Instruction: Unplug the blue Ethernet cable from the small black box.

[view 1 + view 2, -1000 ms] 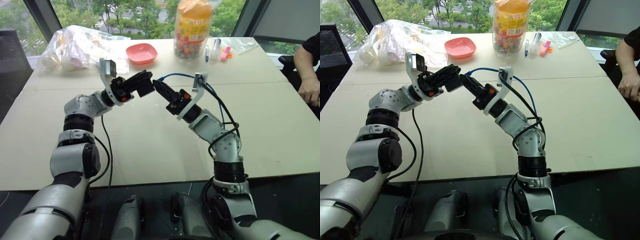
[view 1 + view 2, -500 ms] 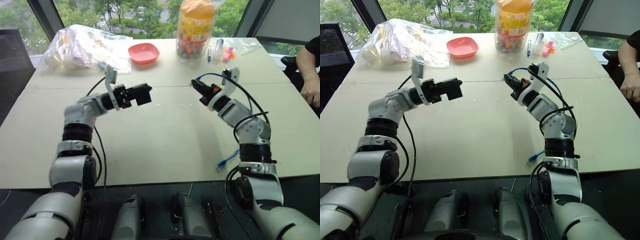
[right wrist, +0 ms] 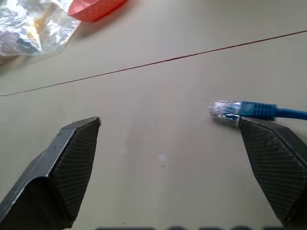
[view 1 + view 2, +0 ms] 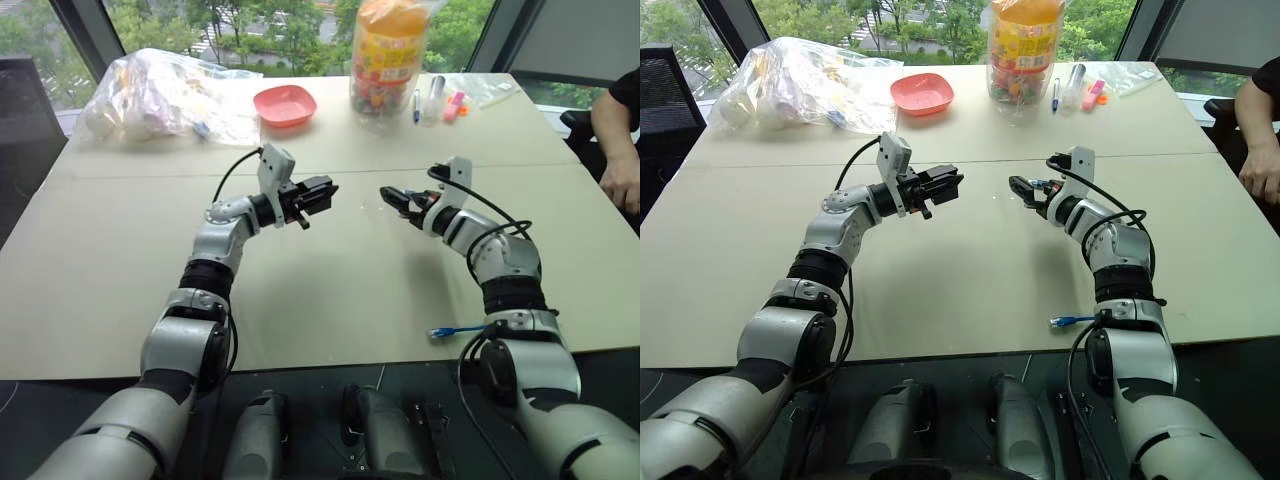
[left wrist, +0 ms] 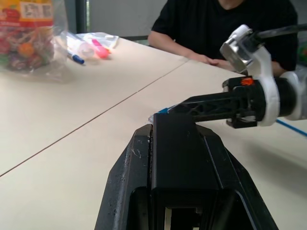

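Pinching the small black box [image 4: 318,193], left end effector [image 4: 326,192]; right end effector [image 3: 172,158] spread.

The wide beige table [image 4: 330,290] carries everything. At its far edge sit a crumpled clear plastic bag [image 4: 160,95] on the left, a shallow pink bowl [image 4: 284,104] beside it, and a tall clear jar of sweets [image 4: 386,58] further right. Above the middle, the left gripper [image 4: 322,194] clamps the small black box [image 5: 175,153], facing the right gripper [image 4: 393,196] just apart. The thin blue Ethernet cable [image 4: 456,330] lies at the near right edge; a person's hand [image 4: 620,180] rests far right.
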Tool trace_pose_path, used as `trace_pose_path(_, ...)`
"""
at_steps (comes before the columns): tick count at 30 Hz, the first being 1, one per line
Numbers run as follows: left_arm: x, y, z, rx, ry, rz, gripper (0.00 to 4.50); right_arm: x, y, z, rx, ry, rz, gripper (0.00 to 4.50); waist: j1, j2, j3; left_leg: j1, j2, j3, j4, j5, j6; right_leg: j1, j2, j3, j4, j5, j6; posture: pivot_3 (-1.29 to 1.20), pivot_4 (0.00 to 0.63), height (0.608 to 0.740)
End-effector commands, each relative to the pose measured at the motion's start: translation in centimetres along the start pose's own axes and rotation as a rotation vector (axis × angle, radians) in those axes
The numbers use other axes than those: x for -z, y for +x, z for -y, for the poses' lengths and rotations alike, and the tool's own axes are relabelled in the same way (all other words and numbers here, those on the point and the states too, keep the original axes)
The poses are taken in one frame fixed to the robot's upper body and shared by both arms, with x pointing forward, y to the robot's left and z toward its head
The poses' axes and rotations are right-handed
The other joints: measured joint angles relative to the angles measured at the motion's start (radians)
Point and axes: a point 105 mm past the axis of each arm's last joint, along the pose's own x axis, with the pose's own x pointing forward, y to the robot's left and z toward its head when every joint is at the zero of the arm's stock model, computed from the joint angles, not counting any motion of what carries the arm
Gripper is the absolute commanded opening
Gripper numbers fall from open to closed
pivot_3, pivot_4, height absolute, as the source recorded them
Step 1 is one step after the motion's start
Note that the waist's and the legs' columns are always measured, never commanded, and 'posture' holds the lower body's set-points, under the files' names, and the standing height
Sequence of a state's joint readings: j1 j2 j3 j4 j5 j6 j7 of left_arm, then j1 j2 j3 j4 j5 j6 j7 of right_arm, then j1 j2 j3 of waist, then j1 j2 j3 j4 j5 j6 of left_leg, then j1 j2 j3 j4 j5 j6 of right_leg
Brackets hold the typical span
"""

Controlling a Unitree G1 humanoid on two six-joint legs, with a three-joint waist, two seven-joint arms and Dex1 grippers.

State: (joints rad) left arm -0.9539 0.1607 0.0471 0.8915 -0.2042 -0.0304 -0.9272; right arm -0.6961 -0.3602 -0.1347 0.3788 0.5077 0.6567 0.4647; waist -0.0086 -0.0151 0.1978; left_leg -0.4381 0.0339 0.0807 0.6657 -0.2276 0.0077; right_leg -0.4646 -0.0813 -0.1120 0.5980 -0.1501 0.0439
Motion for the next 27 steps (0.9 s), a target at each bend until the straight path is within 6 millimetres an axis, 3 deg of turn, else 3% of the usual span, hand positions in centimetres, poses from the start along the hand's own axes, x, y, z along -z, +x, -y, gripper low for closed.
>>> trace_pose_path(1, -0.3, 1.5, 0.6, -0.003, 0.112, 0.005, 0.55, 0.3, -1.4, -3.6, -0.142, -0.107, -0.003, 4.46, 0.002, 0.000, 0.000, -0.001, 0.000, 0.000, 0.000, 0.000, 0.000, 0.000, -0.001, 0.000, 0.000, 0.000, 0.000, 0.00, 0.150, 0.740)
trace_pose_path(7, 1.9, 1.6, 1.3, 0.009, 0.136, -0.044, 0.55, 0.4, -2.2, -3.4, -0.075, -0.130, 0.033, 4.46, -0.002, 0.000, 0.000, -0.002, 0.000, 0.001, 0.002, 0.000, 0.001, -0.001, -0.002, 0.000, -0.001, 0.000, 0.003, 0.00, 0.150, 0.740)
trace_pose_path(9, 2.0, 1.7, 1.3, 0.013, 0.142, -0.047, 1.60, -0.3, -2.4, -3.1, -0.051, -0.121, 0.074, 4.50, -0.001, 0.000, 0.000, -0.001, 0.000, 0.000, 0.002, 0.000, 0.001, -0.001, -0.002, -0.001, -0.001, 0.000, 0.002, 0.00, 0.150, 0.740)
trace_pose_path(16, 2.7, 0.9, 1.3, 0.050, 0.133, -0.079, 4.34, -0.8, -2.8, -2.7, -0.022, -0.147, 0.106, 4.50, -0.001, 0.000, 0.000, -0.002, 0.000, 0.000, 0.002, 0.000, 0.001, -0.001, -0.001, -0.001, -0.001, 0.001, 0.002, 0.00, 0.150, 0.740)
trace_pose_path(20, 1.2, -0.2, 0.3, 0.042, 0.098, -0.047, 4.47, -0.6, -3.7, -2.8, -0.048, -0.215, 0.086, 4.50, -0.001, 0.000, 0.000, -0.002, 0.000, 0.000, 0.002, 0.000, 0.001, -0.001, -0.001, -0.001, -0.001, 0.000, 0.002, 0.00, 0.150, 0.740)
trace_pose_path(23, -1.3, -3.5, -0.8, 0.051, 0.081, -0.033, 4.47, 0.0, -6.0, -3.8, -0.136, -0.303, 0.054, 4.50, -0.005, 0.000, 0.000, -0.002, 0.001, 0.000, 0.002, -0.001, 0.001, -0.001, -0.001, -0.001, -0.001, 0.000, 0.002, 0.00, 0.150, 0.740)
trace_pose_path(27, -2.4, -7.5, 0.8, 0.090, -0.012, -0.065, 4.47, 1.1, -8.1, -4.1, -0.179, -0.360, -0.004, 4.50, -0.006, 0.000, 0.000, -0.002, 0.002, 0.001, 0.000, -0.001, 0.001, -0.002, -0.001, 0.000, -0.001, 0.001, 0.001, 0.00, 0.150, 0.740)
